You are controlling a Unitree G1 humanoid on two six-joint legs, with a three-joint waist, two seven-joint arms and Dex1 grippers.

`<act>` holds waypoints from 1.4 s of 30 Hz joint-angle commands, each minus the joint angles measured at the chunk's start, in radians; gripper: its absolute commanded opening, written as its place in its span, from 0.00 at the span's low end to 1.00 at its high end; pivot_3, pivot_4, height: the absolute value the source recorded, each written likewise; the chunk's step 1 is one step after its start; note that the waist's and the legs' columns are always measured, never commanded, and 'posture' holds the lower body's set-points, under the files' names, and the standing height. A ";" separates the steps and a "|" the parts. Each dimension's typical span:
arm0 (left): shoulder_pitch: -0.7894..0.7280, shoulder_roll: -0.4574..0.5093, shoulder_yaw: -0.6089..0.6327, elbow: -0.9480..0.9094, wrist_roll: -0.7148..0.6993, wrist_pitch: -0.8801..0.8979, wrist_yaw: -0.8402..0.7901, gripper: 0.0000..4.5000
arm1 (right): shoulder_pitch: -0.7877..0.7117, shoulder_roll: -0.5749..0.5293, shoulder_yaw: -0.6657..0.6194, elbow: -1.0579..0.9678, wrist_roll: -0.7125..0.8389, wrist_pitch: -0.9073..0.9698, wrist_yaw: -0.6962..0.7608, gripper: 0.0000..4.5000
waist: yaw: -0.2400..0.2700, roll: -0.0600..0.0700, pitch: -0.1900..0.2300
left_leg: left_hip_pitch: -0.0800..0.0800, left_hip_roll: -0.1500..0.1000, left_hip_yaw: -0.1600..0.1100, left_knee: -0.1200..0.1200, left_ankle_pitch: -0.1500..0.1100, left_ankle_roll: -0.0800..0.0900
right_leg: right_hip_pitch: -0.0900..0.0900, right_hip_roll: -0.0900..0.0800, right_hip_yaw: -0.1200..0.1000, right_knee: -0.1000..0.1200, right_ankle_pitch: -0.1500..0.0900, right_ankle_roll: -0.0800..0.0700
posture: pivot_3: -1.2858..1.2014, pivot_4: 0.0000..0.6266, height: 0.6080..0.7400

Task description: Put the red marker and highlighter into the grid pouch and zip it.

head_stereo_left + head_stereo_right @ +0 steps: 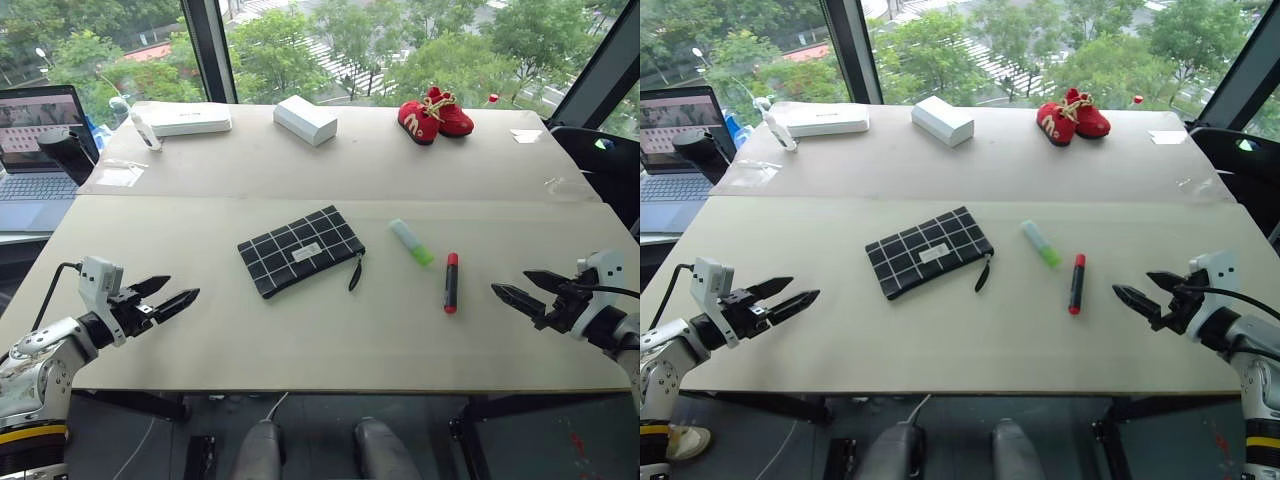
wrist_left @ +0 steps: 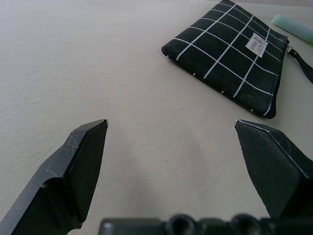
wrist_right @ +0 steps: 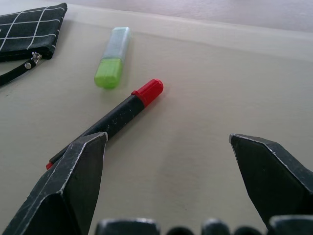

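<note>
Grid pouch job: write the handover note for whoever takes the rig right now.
Left pincer: open, empty, over bare table left of the grid pouch.
Right pincer: open, empty, right of the red marker.
Grid pouch lies flat mid-table, strap toward the pens; whether the zipper is open cannot be told.
Highlighter lies between pouch and red marker, apart from both.
Done: nothing; both pens are on the table, outside the pouch.
Left: put both pens into the pouch, then zip it.
</note>
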 commanded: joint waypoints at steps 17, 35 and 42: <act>-0.166 0.073 -0.168 0.398 0.308 -0.812 -0.273 1.00 | -0.131 0.042 0.035 -0.039 0.016 0.007 -0.002 0.24 | -0.001 0.000 0.000 | 0.000 0.000 0.000 0.000 0.000 0.000 | 0.000 0.000 0.000 0.000 0.000 0.000 | 0.52 0.24 0.93; -0.343 0.013 -0.414 0.540 0.523 -1.176 -0.213 1.00 | -0.670 0.447 0.491 0.168 -0.346 -0.119 -0.275 0.01 | 0.003 0.000 0.000 | -0.003 0.000 -0.001 0.000 0.000 0.000 | -0.003 0.000 -0.002 0.002 0.001 -0.001 | 0.52 0.24 0.93; -0.358 -0.018 -0.457 0.504 0.553 -1.191 -0.146 1.00 | -0.727 0.492 0.569 0.363 -0.487 -0.237 -0.339 0.01 | 0.009 0.000 0.000 | -0.003 0.000 -0.001 0.001 0.000 0.000 | -0.003 -0.001 -0.003 0.003 0.001 -0.001 | 0.52 0.24 0.93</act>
